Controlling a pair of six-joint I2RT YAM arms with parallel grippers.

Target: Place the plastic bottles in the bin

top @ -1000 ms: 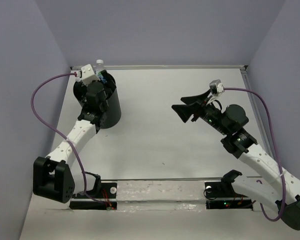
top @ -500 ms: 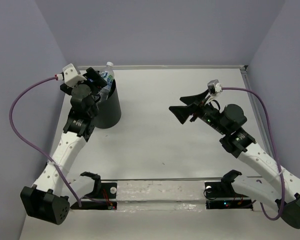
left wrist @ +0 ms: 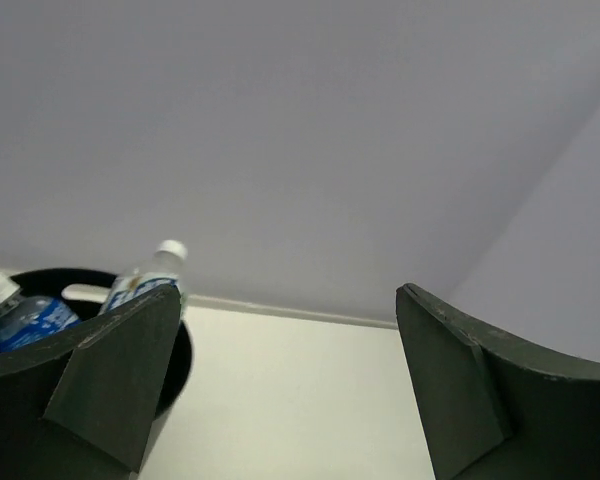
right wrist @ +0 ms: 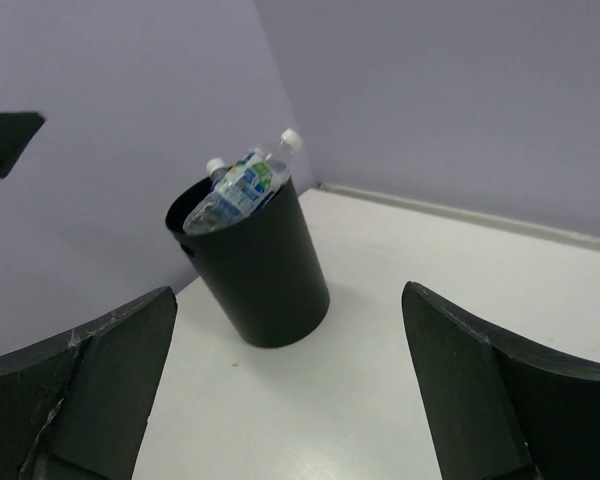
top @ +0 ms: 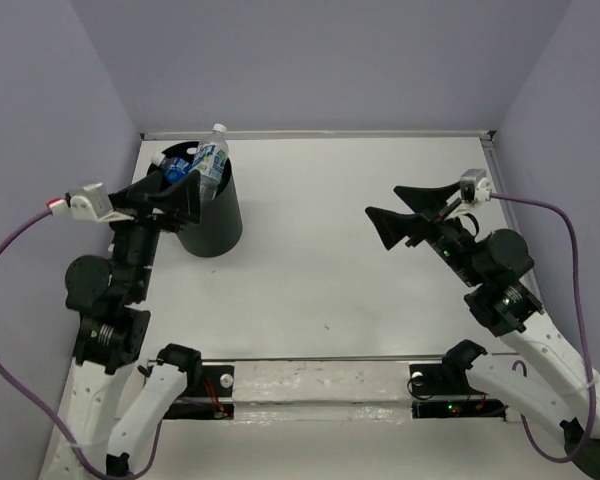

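Observation:
The black bin stands at the far left of the table. Plastic bottles stick out of its top: a clear one with a white cap and blue-green label leans over the rim, and a blue-labelled one lies beside it. The right wrist view shows the bin with the bottles in it. My left gripper hangs open and empty just near-left of the bin; its view catches the rim and a bottle. Over the table's right half, my right gripper stands open and empty.
Lilac walls close the table on the left, back and right. A raised white strip runs along the back edge. One finger of the left gripper shows at the left edge of the right wrist view.
My left arm has drawn back from over the bin toward the near left, leaving a bottle leaning out of it. The right gripper has opened wider and shifted slightly right.

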